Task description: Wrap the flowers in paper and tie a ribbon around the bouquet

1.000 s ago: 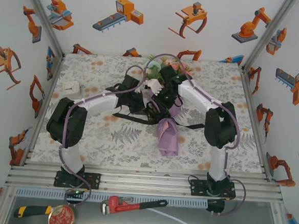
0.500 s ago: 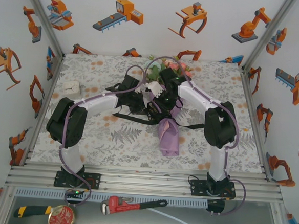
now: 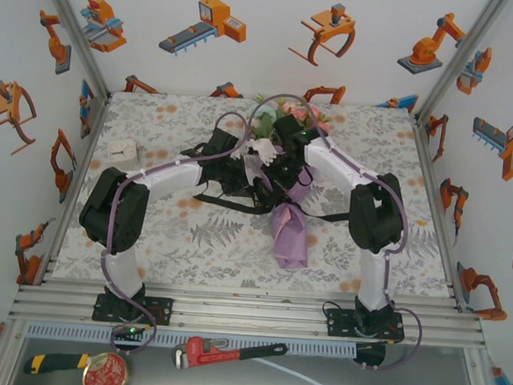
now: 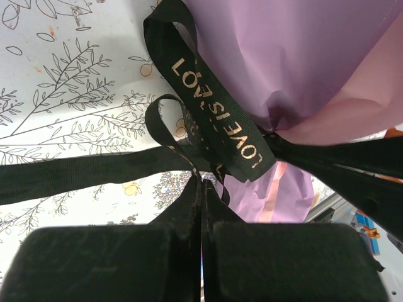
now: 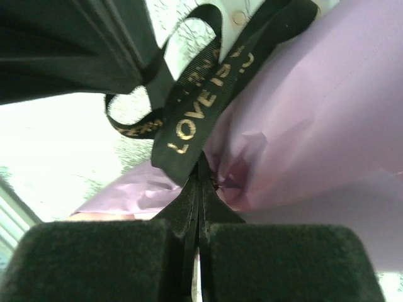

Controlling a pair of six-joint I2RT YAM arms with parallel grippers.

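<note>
Lying mid-table on the floral cover (image 3: 165,239), the bouquet (image 3: 289,234) wore the ribbon (image 4: 214,119) half-knotted at its waist; left gripper (image 4: 203,233) and right gripper (image 5: 198,236) each pinched a strand. Uneven pulling could slip the loop or crumple the paper (image 4: 302,56).

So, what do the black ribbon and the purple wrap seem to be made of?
The ribbon looks like woven fabric, matte black with printed gold lettering; it bends in soft loops. The paper looks thin and smooth, lilac with a pink side, crumpling into fine creases where tied; paper or plastic film, I cannot tell.
</note>
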